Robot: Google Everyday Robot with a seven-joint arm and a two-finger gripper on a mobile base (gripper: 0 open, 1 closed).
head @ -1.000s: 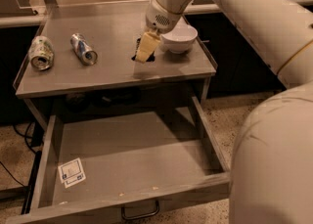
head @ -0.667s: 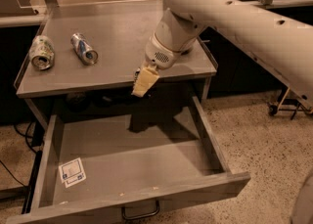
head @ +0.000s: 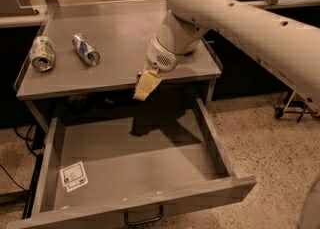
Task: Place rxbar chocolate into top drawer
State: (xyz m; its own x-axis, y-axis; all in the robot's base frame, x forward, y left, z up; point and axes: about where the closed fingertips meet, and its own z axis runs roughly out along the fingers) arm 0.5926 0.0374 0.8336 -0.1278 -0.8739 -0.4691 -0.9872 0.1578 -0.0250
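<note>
Our gripper hangs off the arm right at the front edge of the table, over the back of the open drawer. Whether it's clamped or loose, we honestly can't tell. The chocolate bar is only a dark sliver on the gripper's left edge, if that's it. A white sticker sits front-left in the drawer, and two cans lie on the tabletop.
</note>
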